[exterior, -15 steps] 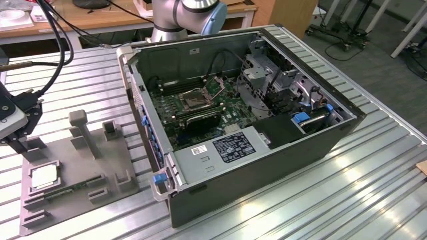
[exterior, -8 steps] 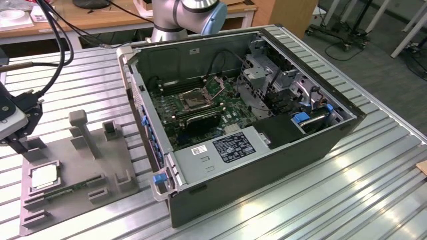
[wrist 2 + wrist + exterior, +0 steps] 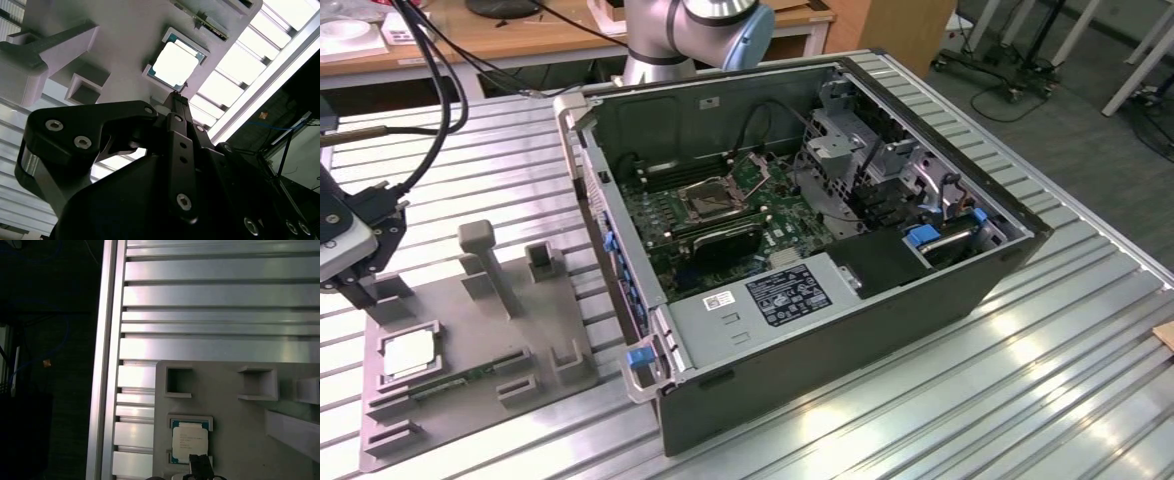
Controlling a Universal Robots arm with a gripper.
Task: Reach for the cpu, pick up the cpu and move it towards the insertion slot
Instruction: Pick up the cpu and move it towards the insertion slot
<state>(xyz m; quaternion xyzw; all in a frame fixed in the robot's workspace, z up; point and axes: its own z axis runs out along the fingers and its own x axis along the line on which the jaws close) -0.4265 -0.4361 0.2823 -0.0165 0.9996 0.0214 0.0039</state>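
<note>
My gripper hangs near the cpu, which lies flat in its tray pocket at the exterior view's left. The fingers look pressed together, holding nothing. I'd centre over it and stay level – the slot is well apart, inside the case

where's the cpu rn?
Exterior view's left: the cpu sits in a recess of the grey fixture, beside the green strip, outside the case.
</note>
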